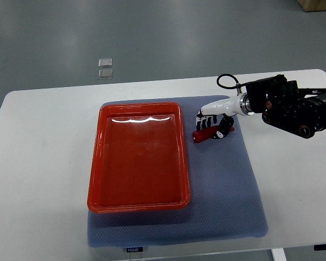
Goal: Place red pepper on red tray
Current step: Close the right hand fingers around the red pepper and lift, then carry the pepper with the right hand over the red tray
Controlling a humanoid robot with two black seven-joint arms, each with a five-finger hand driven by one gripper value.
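The red pepper (204,135) lies on the blue-grey mat (228,185), just right of the red tray's (137,205) upper right corner. My right hand (213,129) comes in from the right edge and sits directly on the pepper. Its black-tipped fingers (205,122) stand against the pepper's far side and the thumb (224,130) crosses its right half, so the hand closes on it. The pepper still rests on the mat. The shallow rectangular tray holds nothing. The left arm does not show.
The mat lies on a white table (38,163) whose front edge runs along the bottom of the picture. A black cable loop (226,81) sticks up behind the right wrist. Two small square plates (105,67) lie on the grey floor beyond the table.
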